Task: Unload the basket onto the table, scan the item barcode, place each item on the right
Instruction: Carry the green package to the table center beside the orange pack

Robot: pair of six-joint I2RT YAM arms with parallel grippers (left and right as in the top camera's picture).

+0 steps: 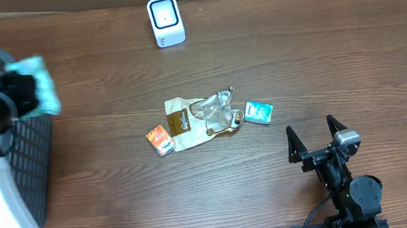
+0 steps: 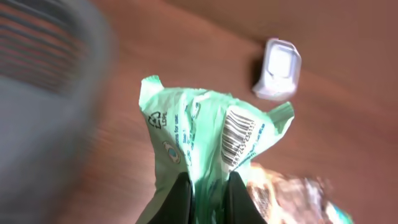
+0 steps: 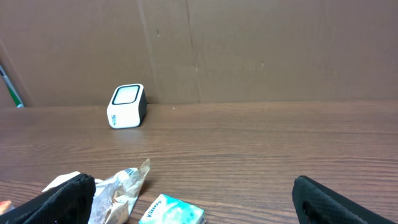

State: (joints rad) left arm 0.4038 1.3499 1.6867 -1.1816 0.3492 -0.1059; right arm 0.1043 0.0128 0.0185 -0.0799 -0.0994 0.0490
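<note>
A pale green packet [image 1: 41,83] hangs in the air at the far left of the overhead view, with my left gripper [image 1: 31,92] shut on it. In the left wrist view the black fingers [image 2: 180,202] pinch the packet's [image 2: 193,130] lower end. Its barcode [image 2: 239,137] faces the camera, and the view is blurred. The white scanner [image 1: 165,21] stands at the table's far middle edge, beyond the packet [image 2: 278,68]. My right gripper [image 1: 311,129] rests open near the front right, holding nothing.
A black mesh basket [image 1: 30,171] sits under the left arm. In the table's middle lie a brown paper bag [image 1: 182,119], a clear wrapper [image 1: 218,109], an orange packet [image 1: 161,140] and a teal tissue pack [image 1: 259,112]. A cardboard wall [image 3: 249,43] backs the table.
</note>
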